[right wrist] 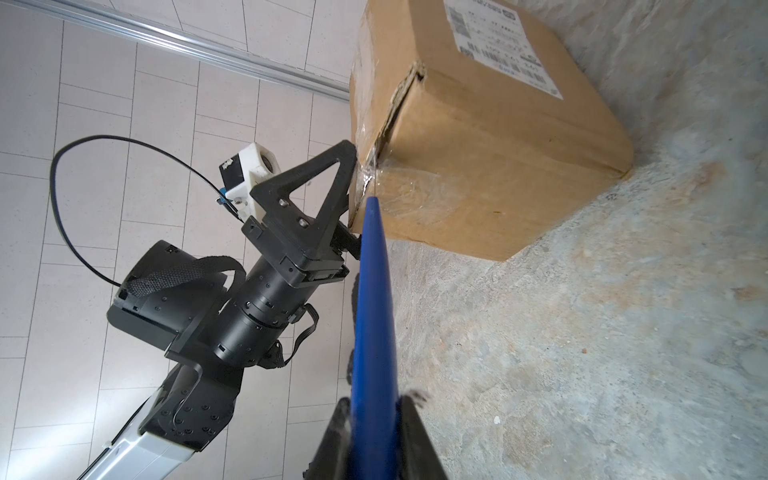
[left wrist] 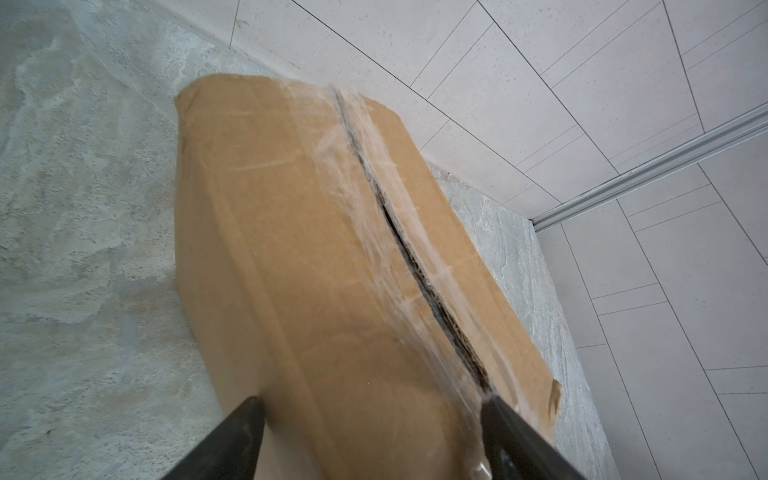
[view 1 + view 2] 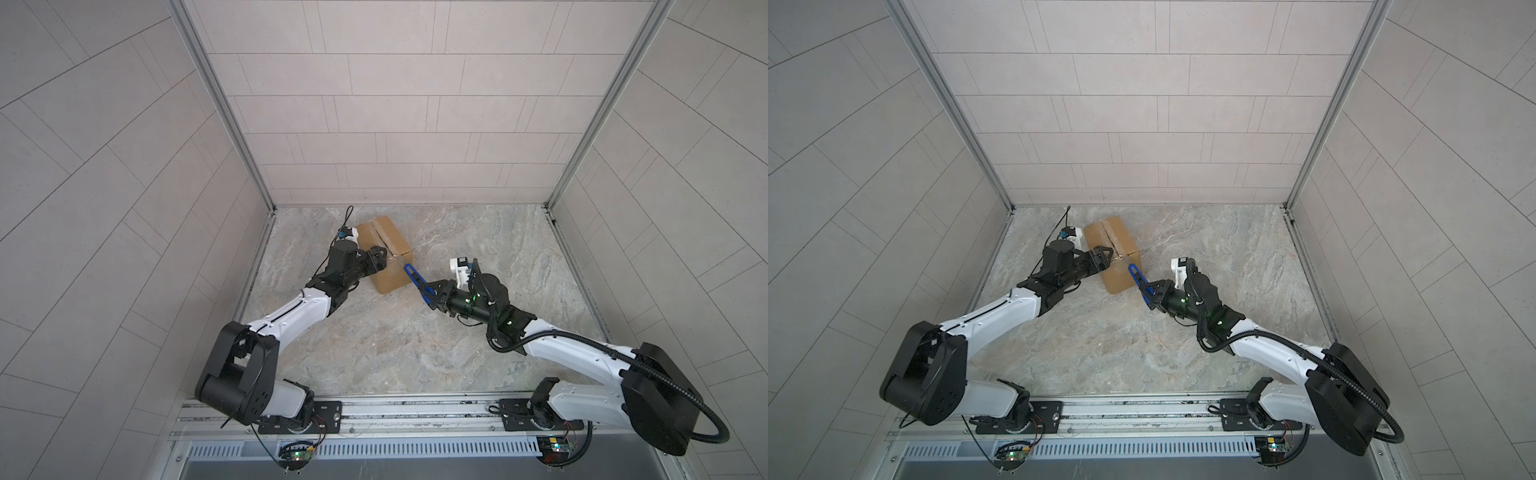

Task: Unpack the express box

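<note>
The express box [image 3: 384,249] [image 3: 1113,249] is a brown carton lying at the back left of the table. Along its top the taped seam [image 2: 399,241] gapes as a dark slit. A white shipping label [image 1: 503,45] shows on one side. My left gripper [image 3: 380,262] [image 2: 372,415] is at the box's near end, jaws wide, one finger at the left side, the other over the top at the taped slit. My right gripper [image 3: 430,293] [image 1: 372,411] is shut on a blue utility knife [image 3: 415,278] [image 1: 372,311]. The knife's tip rests at the crumpled tape on the box's end, beside the left gripper's upper finger [image 1: 328,187].
The marble table [image 3: 415,353] is closed in by tiled walls at the back [image 3: 395,124] and on both sides. A metal rail [image 3: 395,409] carrying both arm bases runs along the front edge. The left arm's cable [image 1: 104,141] loops out behind its wrist.
</note>
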{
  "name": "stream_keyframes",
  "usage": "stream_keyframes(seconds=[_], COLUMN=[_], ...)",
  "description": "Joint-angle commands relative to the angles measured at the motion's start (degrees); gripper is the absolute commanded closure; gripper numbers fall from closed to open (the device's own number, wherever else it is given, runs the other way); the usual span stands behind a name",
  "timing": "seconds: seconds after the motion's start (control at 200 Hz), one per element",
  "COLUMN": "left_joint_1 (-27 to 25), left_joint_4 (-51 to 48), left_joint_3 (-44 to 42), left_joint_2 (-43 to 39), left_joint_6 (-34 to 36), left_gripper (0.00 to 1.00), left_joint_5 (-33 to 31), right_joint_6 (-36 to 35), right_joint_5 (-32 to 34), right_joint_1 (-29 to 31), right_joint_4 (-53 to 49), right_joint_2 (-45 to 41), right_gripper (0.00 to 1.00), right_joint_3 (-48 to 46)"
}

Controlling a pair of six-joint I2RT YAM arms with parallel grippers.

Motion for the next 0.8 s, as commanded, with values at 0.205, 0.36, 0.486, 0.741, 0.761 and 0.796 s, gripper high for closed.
stream_keyframes(seconds=[0.205, 0.36, 0.486, 0.741, 0.761, 0.796], left_joint_1=[0.2, 0.3, 0.2, 0.2, 0.2, 0.2], left_joint_4=[1.8, 1.9, 2.1, 2.7, 2.7, 2.8], left_joint_3=[-1.8, -2.0, -2.1, -2.3, -2.3, -2.3], left_joint_2=[0.9, 0.7, 0.8, 0.1, 0.1, 0.1], left_joint_6=[-1.3, -1.2, -1.5, -2.3, -2.3, -2.5], left_gripper=[0.16, 0.16, 0.16, 0.14, 0.14, 0.14], left_joint_5=[1.2, 1.2, 1.4, 1.8, 1.8, 1.9], right_joint_6=[3.0, 1.9, 0.8, -0.4, -0.5, -0.7], right_joint_5=[0.5, 0.6, 0.9, 0.8, 0.7, 0.5], right_joint_1=[0.3, 0.3, 0.4, 0.9, 1.0, 1.1], right_joint_4=[8.8, 5.5, 3.2, 2.0, 1.7, 1.5], right_joint_2=[3.5, 1.0, -0.7, 1.2, 1.5, 2.0], right_gripper=[1.00, 1.00, 1.00, 1.00, 1.00, 1.00], right_joint_3=[2.1, 3.8, 4.2, 4.9, 5.1, 5.3])
